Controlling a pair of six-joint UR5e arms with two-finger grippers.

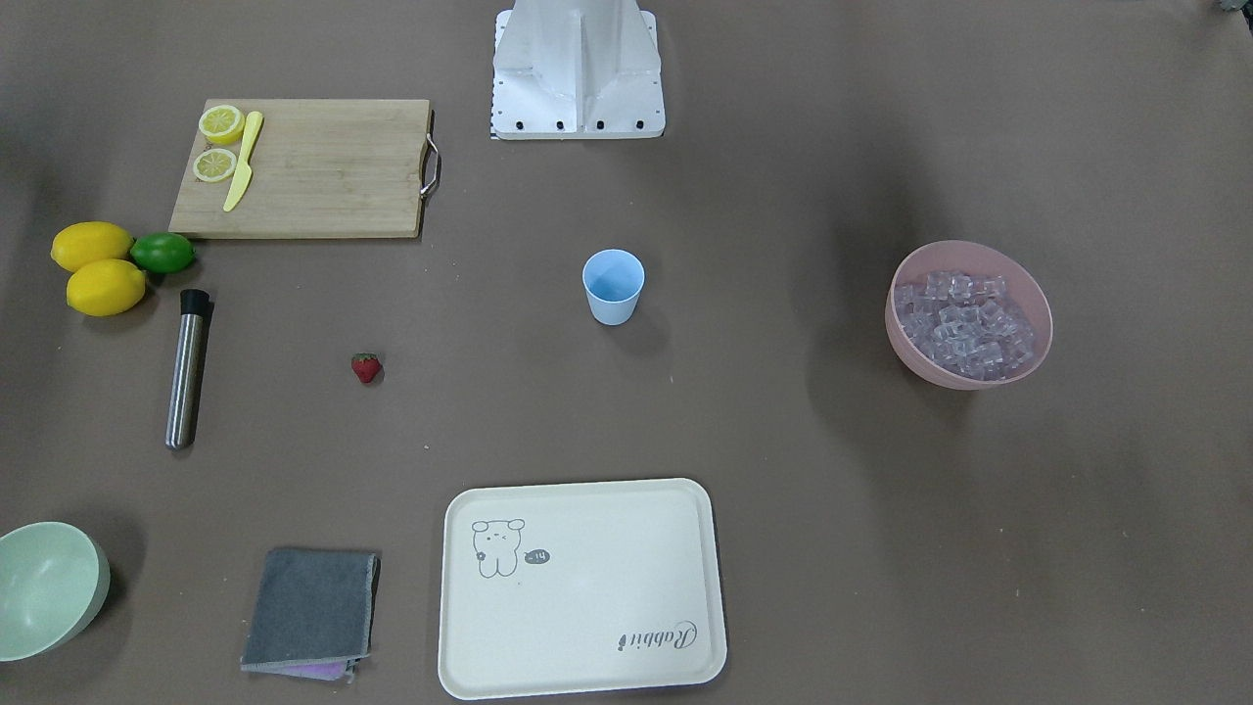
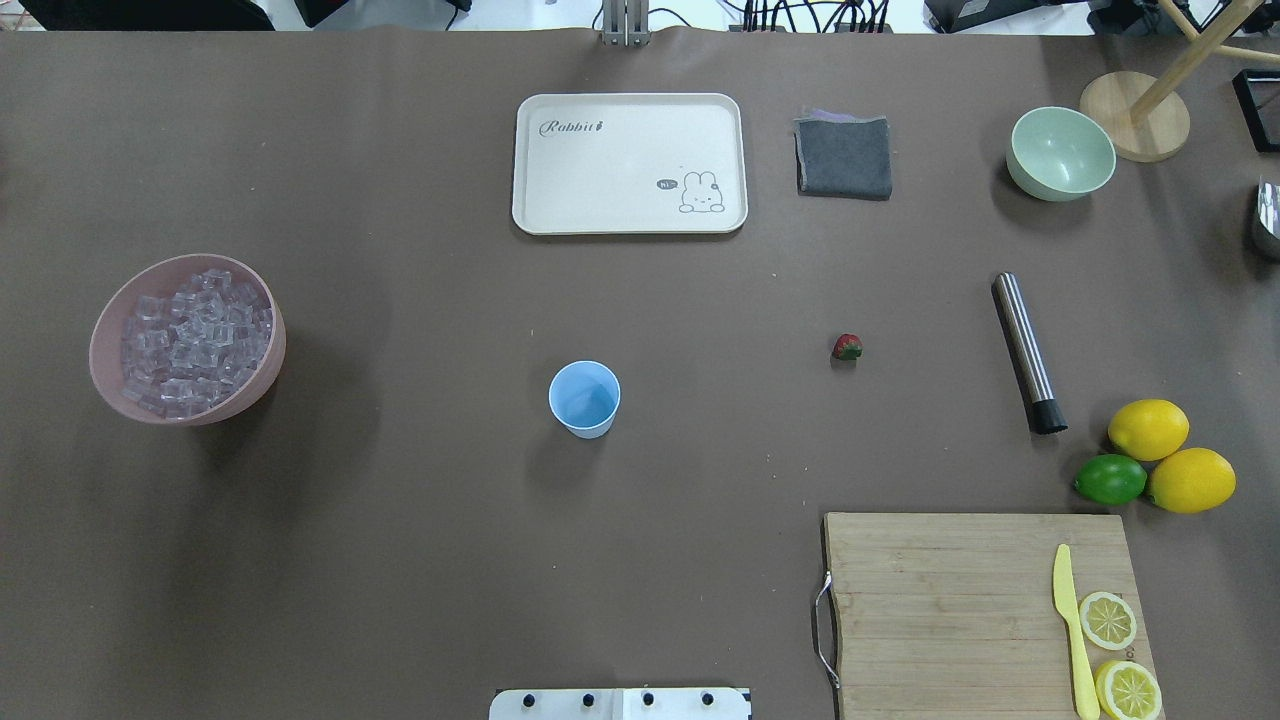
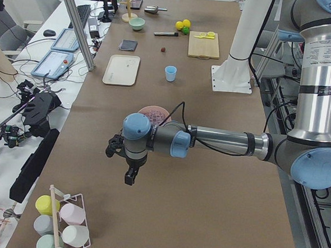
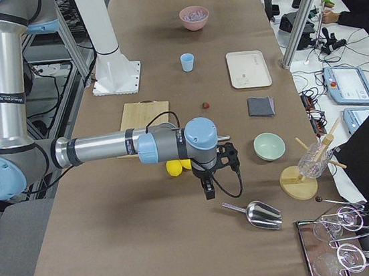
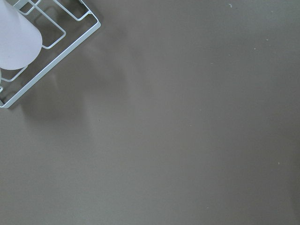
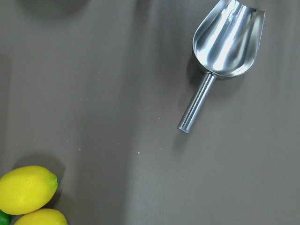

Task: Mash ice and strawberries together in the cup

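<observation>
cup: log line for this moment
cup empty | strawberry on table | ice in pink bowl | mashing not started

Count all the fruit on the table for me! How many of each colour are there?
Yellow whole lemons: 2
Yellow cut lemon pieces, on the cutting board: 2
Green lime: 1
Red strawberry: 1
Total: 6 pieces of fruit
</observation>
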